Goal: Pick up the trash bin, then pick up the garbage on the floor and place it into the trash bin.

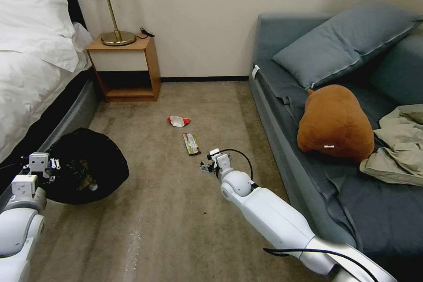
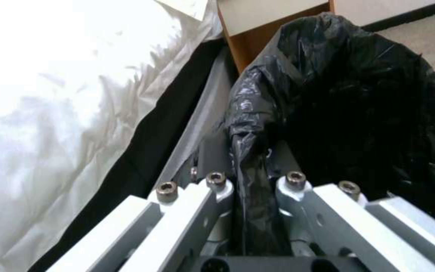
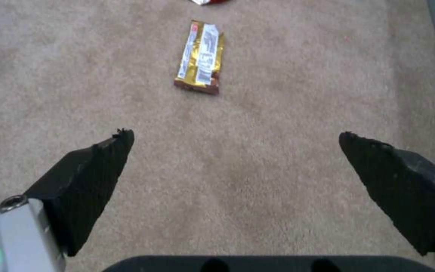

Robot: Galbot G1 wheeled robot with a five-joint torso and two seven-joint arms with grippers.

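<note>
A carpeted strip of floor (image 1: 176, 211) runs between a bed with white bedding (image 1: 31, 53) on the left and a grey-blue sofa (image 1: 352, 194) on the right. At the far wall stands a wooden nightstand (image 1: 125, 68) carrying a brass lamp (image 1: 115, 31). On the sofa lie a grey-blue pillow (image 1: 343, 42), a brown plush cushion (image 1: 335, 123) and a khaki jacket (image 1: 398, 145); none of them blocks the open floor.

The trash bin (image 1: 86, 165), wrapped in its glossy black bag, sits at the near left against the bed frame, with some litter inside it, seemingly a green-labelled bottle, though it is too dark to be sure. The left gripper (image 1: 52, 166) is at the bin's left edge, its fingers (image 2: 217, 189) clamped on a pinched fold of the black liner at the rim.

Two pieces of garbage lie on the carpet: a red-and-white wrapper (image 1: 179, 120) farther off, and a dark snack wrapper (image 1: 191, 143) with a gold face just nearer. The right gripper (image 1: 205, 168) hangs low over the carpet just near and right of the snack wrapper, its black fingertips (image 3: 96, 166) spread wide apart and holding nothing. In the right wrist view the snack wrapper (image 3: 200, 57) lies beyond the fingertips, between their lines but well clear of them. Its white label carries print too small to read.
</note>
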